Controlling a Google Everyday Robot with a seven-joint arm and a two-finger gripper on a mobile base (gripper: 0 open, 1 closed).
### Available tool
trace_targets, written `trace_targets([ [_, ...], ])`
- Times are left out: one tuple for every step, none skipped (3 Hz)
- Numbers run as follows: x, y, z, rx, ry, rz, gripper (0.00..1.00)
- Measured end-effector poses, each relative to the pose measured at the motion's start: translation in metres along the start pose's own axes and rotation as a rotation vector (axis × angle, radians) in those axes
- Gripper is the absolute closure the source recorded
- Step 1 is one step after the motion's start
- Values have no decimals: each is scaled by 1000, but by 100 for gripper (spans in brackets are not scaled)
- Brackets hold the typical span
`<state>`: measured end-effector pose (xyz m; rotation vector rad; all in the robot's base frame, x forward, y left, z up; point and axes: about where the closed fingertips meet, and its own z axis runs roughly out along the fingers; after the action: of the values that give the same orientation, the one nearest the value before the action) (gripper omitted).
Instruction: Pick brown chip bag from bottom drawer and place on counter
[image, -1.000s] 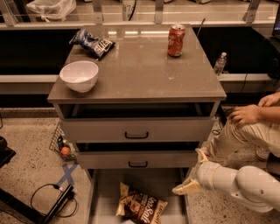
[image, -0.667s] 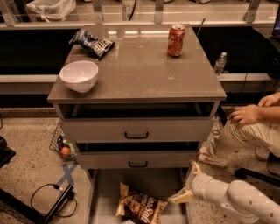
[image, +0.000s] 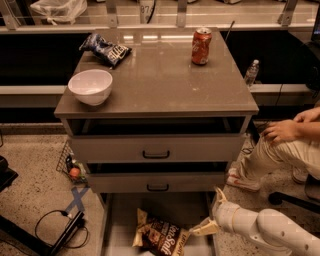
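Observation:
The brown chip bag (image: 161, 236) lies crinkled on the grey floor of the open bottom drawer (image: 122, 220), near its front middle. My gripper (image: 209, 215) comes in from the lower right on a white arm, just right of the bag and at the drawer's right side. One tan fingertip (image: 204, 228) sits next to the bag's right edge; the other finger (image: 220, 195) points up. The fingers are spread open and hold nothing. The counter (image: 160, 75) is the grey-brown top of the cabinet above.
On the counter stand a white bowl (image: 90, 86), a dark blue chip bag (image: 106, 49) and a red soda can (image: 201, 46). A seated person's legs and hand (image: 282, 131) are at the right. A cable and small basket (image: 70, 167) lie at the left.
My arm has moved left and down, bringing the gripper from beside the cabinet to the brown bag's right edge. The bag has not moved.

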<state>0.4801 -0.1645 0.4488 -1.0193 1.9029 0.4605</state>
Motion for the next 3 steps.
trace_targets([
  [10,5,19,0,52,-11,0],
  [59,21,68,-23,139,5,0],
  [137,63,123,-72,163,100,0],
])
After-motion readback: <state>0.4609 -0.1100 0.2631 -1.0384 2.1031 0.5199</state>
